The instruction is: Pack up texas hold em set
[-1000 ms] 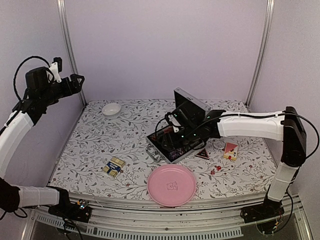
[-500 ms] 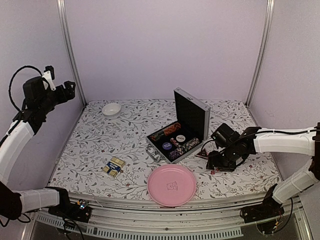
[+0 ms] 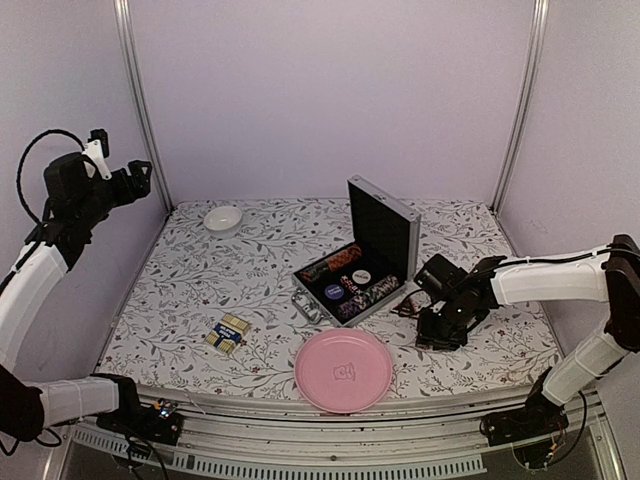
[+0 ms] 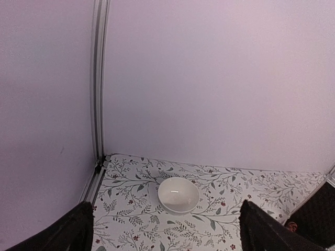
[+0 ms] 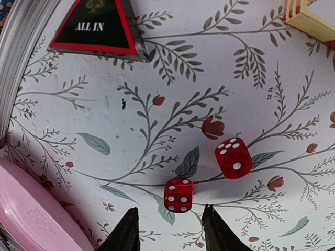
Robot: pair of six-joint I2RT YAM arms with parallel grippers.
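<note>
- At the middle of the table (image 3: 190, 270), the silver case (image 3: 310, 308) sits with its lid (image 3: 385, 230) standing upright at the far side. Rows of chips (image 3: 345, 262) and a white round button (image 3: 360, 268) lie in its black lining.
- Right of the case, low over the table, the right gripper (image 5: 170, 232) points down. Its fingers (image 5: 125, 232) stand partly apart with nothing between them.
- One red die (image 5: 178, 195) lies just ahead of the gap between those fingers, untouched. A second die (image 5: 233, 157) lies near the first, apart from it.
- A black triangular "ALL IN" marker (image 5: 97, 26) lies just beside the right edge of the case.
- A card deck (image 3: 228, 333) lies well to the left of the case, toward the near table edge.
- A pink plate (image 3: 343, 372) sits just in front of the case. A white bowl (image 3: 223, 217) sits behind the case, far to its left.
- The left gripper (image 4: 167, 235) hangs high, well left of the case, spread wide and empty.
</note>
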